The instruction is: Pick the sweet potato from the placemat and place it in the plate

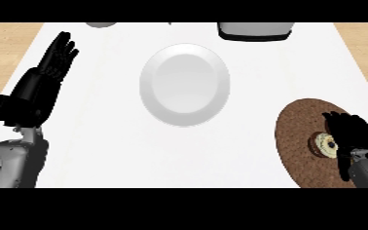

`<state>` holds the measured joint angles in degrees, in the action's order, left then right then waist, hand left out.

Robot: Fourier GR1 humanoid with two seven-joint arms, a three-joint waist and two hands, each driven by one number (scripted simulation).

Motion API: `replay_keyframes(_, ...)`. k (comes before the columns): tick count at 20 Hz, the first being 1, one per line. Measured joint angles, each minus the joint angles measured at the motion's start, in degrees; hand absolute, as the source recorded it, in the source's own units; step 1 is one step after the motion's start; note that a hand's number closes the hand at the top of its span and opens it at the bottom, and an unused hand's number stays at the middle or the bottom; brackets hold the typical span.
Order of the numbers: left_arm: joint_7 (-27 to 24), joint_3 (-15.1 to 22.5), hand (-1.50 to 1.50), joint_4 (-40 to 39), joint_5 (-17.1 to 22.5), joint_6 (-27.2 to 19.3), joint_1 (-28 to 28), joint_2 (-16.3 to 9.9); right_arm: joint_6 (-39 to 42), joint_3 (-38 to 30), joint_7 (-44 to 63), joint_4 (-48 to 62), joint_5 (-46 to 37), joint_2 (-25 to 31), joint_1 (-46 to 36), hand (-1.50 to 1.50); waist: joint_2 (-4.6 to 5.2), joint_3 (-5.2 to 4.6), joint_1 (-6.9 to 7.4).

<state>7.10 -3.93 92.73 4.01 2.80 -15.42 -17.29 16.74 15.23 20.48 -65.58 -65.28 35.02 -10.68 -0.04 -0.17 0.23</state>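
A white plate lies in the middle of the white counter, with nothing on it. At the lower right lies a round brown placemat. On it sits the sweet potato, showing a pale cut end, partly hidden. My right hand hangs over the sweet potato's right side with its fingers curved down beside it; I cannot see whether they hold it. My left hand rests at the left edge, open, fingers pointing up, far from the plate.
A white appliance with a dark base stands at the counter's back edge, right of centre. A grey round object peeks in at the back left. Wooden floor shows beyond both sides of the counter.
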Motion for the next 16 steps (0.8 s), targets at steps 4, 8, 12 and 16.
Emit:
replay_keyframes(4,0.25,-0.23,0.0,0.06,-0.27,-0.1,-0.25,0.32,-8.32,-0.5,-5.19,2.21,-1.76,0.33,-0.49,1.5,-0.09,-0.19,-0.02)
replay_keyframes(8,-0.36,-0.92,0.0,-0.54,0.28,1.05,-0.38,0.01,-14.35,-0.36,-7.59,3.92,-4.64,-0.21,-2.34,1.5,-0.09,-0.3,-0.01)
replay_keyframes(12,-0.45,-0.41,0.0,-1.23,0.12,1.13,-1.66,0.59,-17.9,-5.43,-16.98,10.52,1.04,-0.03,-8.69,1.5,0.41,0.02,1.02)
replay_keyframes(16,-0.63,0.13,0.0,-1.97,-0.14,1.31,-2.85,0.97,-19.18,-10.76,-26.24,18.41,6.85,0.61,-16.32,1.5,0.99,0.33,2.23)
